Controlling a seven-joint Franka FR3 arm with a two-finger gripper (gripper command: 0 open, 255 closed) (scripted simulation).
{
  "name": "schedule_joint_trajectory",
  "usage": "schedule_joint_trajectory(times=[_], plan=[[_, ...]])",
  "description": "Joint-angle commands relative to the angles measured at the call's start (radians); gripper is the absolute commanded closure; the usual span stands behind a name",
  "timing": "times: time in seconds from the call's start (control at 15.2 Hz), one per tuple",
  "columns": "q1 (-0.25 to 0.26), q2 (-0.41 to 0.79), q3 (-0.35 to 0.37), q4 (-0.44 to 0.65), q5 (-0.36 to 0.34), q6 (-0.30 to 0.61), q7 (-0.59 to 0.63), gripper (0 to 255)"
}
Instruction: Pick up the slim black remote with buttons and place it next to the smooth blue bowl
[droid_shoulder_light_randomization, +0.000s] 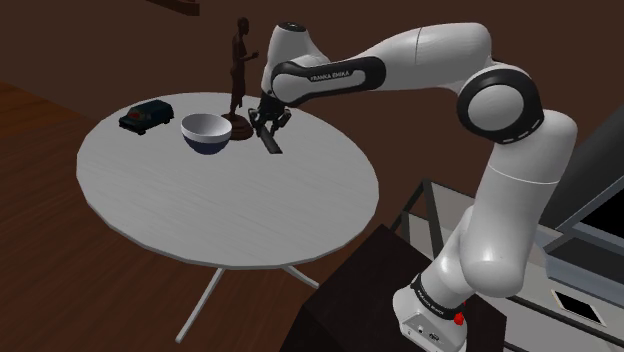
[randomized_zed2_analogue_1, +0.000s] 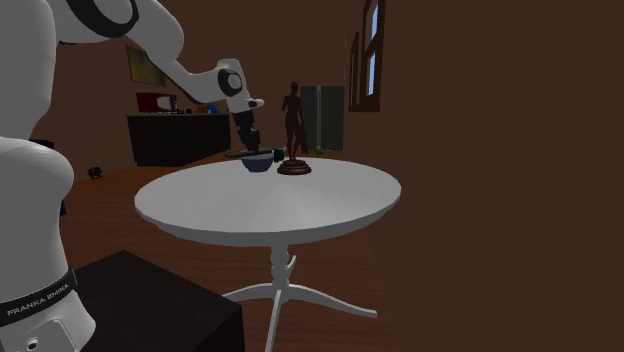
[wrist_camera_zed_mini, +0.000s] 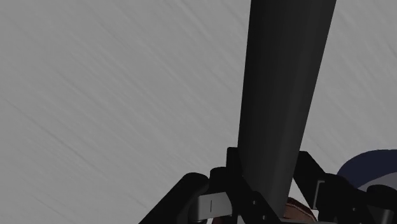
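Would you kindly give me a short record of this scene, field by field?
table: round, pale grey
hand: shut on remote
remote: slim, black, on the shoulder view's right of bowl
bowl: blue outside, pale inside
statue: brown figure on round base, beyond bowl in shoulder view
other: dark object, small, near table's edge

White arm (droid_shoulder_light_randomization: 515, 230), dark joints (droid_shoulder_light_randomization: 500, 105); black fingers (wrist_camera_zed_mini: 181, 200); red button (droid_shoulder_light_randomization: 459, 319).

Dim light is filling the room; the pale table (droid_shoulder_light_randomization: 300, 200) is catching most of it, while a window (randomized_zed2_analogue_1: 371, 45) is glowing blue.
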Motion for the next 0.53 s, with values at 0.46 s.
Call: schedule_joint_trajectory(times=[0.46], plan=[[-0.001,0.045,-0.002,-0.062,-0.007,0.107,0.015,255]])
